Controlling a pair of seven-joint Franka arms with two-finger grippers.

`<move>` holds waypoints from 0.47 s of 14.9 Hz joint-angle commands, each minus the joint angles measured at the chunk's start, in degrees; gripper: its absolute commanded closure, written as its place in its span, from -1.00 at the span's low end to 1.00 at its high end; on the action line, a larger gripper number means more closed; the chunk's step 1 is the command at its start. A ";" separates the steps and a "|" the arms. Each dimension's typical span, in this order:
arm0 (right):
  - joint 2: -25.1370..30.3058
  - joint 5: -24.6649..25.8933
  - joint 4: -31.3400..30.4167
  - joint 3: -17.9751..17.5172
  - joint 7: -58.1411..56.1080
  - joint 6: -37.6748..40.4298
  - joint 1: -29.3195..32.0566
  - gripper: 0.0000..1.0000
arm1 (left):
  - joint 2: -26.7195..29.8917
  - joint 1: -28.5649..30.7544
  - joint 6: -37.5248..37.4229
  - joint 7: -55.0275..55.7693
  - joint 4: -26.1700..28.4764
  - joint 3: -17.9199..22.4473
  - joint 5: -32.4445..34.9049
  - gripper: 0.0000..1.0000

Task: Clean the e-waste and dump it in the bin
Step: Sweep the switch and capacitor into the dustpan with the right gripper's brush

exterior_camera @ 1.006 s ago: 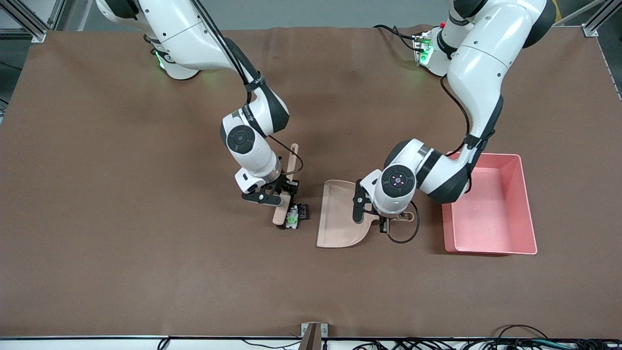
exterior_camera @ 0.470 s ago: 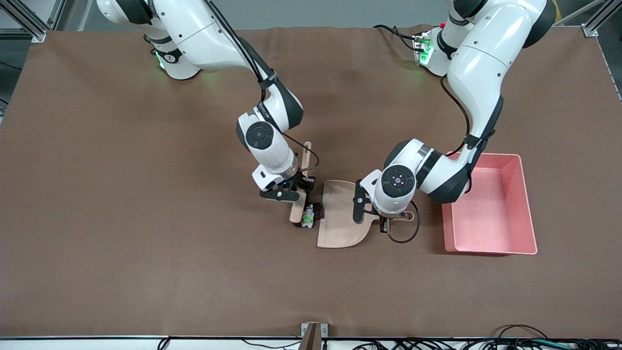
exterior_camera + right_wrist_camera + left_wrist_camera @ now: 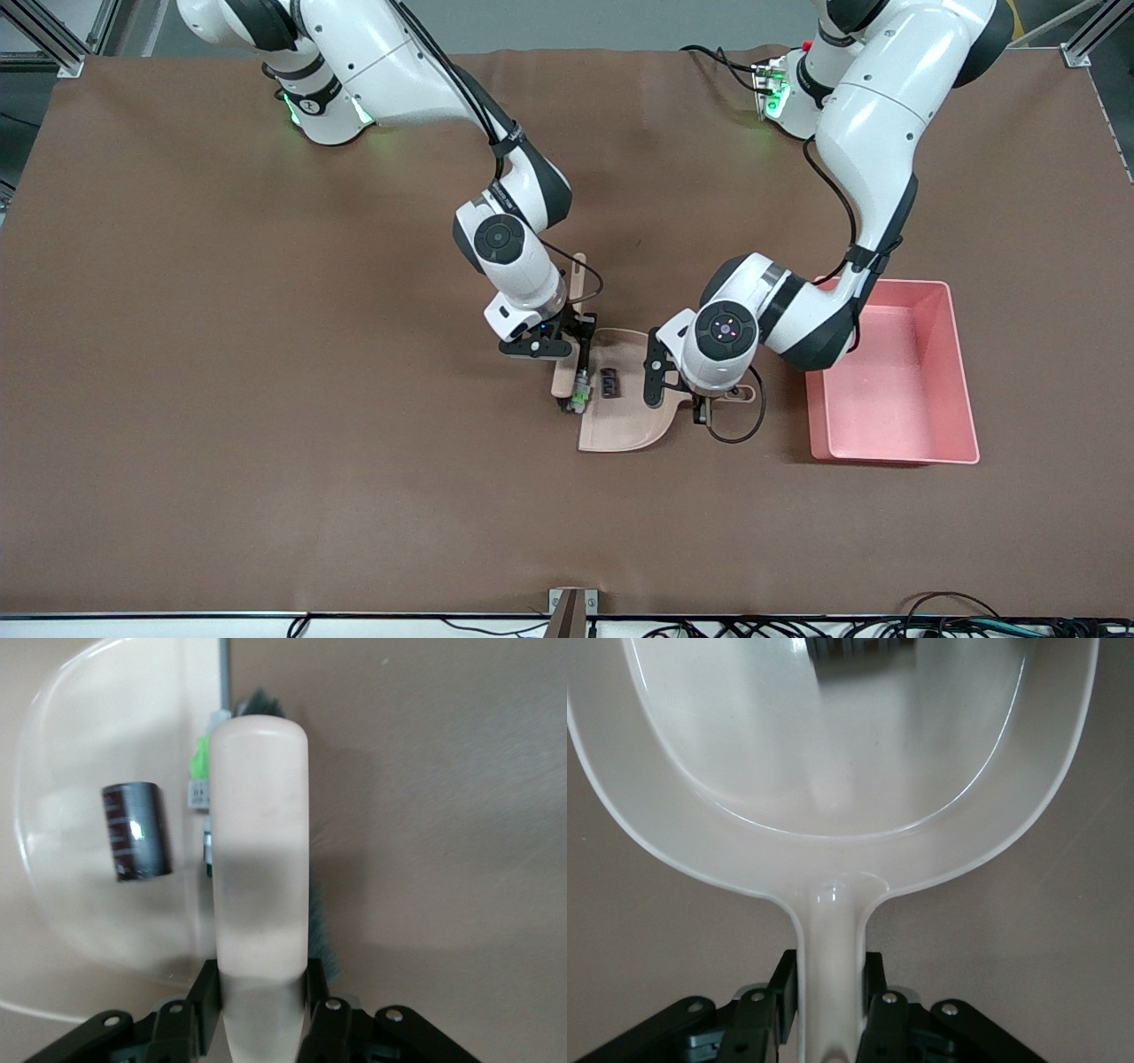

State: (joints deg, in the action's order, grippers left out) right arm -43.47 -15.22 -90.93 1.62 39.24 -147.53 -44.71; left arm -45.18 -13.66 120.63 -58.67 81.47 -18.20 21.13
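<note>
My right gripper (image 3: 567,344) is shut on the beige brush (image 3: 564,377), also seen in the right wrist view (image 3: 261,842), where my right gripper (image 3: 263,997) clamps its handle. The brush head stands at the open lip of the beige dustpan (image 3: 625,424). The dark maroon-black cylinder (image 3: 609,384) lies on the dustpan (image 3: 89,921), clear of the brush (image 3: 135,831). The white-grey component with a green label (image 3: 580,391) sits against the bristles at the lip (image 3: 202,784). My left gripper (image 3: 709,400) is shut on the dustpan's handle (image 3: 830,983). The pink bin (image 3: 886,399) stands toward the left arm's end of the table.
The brown table mat (image 3: 266,399) spreads all round. The bin's walls (image 3: 966,381) are low and nothing shows inside it. A black cable loop (image 3: 740,434) hangs by the left wrist beside the dustpan handle.
My right gripper has swept the brush toward the dustpan, pushing both parts along. The cylinder has gone from the table onto the dustpan; the white-grey part has reached its lip. The left arm stayed still.
</note>
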 commanded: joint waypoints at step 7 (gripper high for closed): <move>-2.15 -1.47 3.57 -0.92 0.84 -0.04 -2.14 0.99 | 0.36 -0.67 -1.45 0.93 -0.35 0.62 1.10 0.99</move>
State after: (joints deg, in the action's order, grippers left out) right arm -44.32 -15.25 -89.47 0.85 39.48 -147.60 -45.79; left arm -45.18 -13.66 120.48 -58.65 81.42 -18.18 21.13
